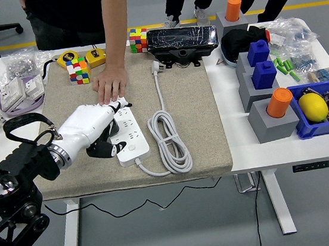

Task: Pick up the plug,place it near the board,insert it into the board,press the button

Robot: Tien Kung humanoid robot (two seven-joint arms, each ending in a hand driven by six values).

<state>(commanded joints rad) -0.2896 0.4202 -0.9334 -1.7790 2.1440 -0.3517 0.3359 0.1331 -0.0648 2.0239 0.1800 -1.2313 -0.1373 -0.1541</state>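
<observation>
Left hand (102, 130) over white power strip (124, 131), fingers curled; grasp unclear (no legible markings). Person's hand (110, 84) presses strip's far end on beige mat (193, 113).

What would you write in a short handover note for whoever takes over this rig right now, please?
Left hand: over the near half of the power strip on the beige mat. Whether its fingers hold anything cannot be told.
Right hand: not in view.
A person's hand presses on the strip's far end, steadying it.
The strip's own white cable lies coiled to its right, its plug unplugged near the black case.
Done: hand brought to the strip. Whether a plug is seated there is hidden under the hand.
Left: confirm insertion, then press the strip's button.
</observation>
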